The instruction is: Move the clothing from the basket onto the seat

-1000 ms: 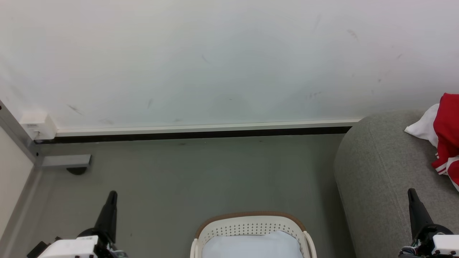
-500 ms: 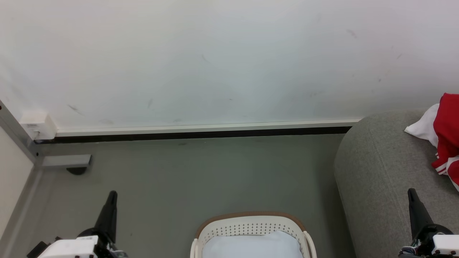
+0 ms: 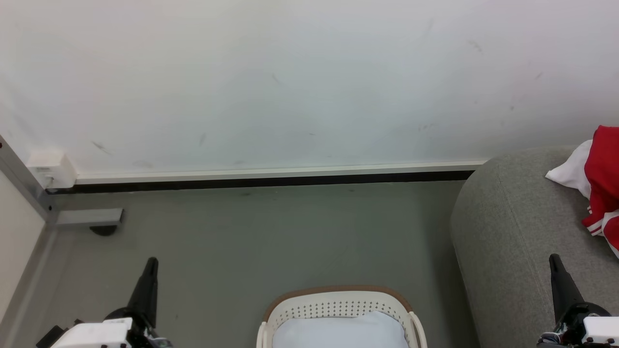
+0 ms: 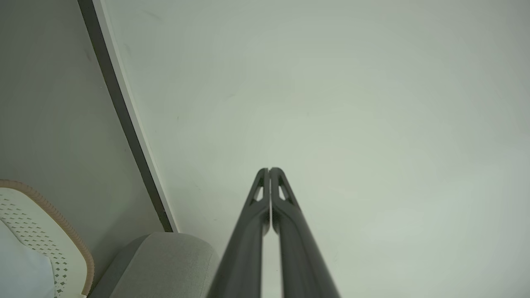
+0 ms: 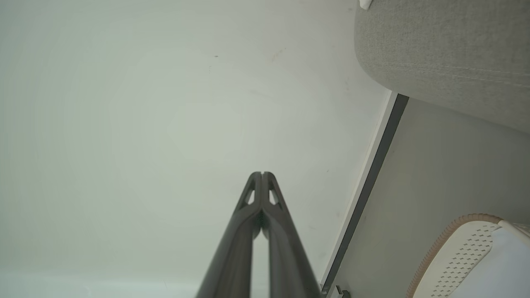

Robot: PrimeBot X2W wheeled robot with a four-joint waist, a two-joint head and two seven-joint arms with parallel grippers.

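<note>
pale wall (image 3: 290, 82), grey floor (image 3: 271, 232); nothing moved in the last second | basket (image 3: 338, 300): bluish pad (image 3: 338, 333) inside, no red in the part visible | clothing (image 3: 602, 183): lying on seat (image 3: 512, 227) | left gripper (image 3: 152, 263), right gripper (image 3: 554, 258): both clenched, empty, idle | task looks finished

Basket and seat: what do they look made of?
Basket: probably moulded white plastic, matt, with rows of punched holes; its tan rim looks ribbed, material unclear. Seat: grey upholstery fabric, matt, with visible weave and a stitched seam.
</note>
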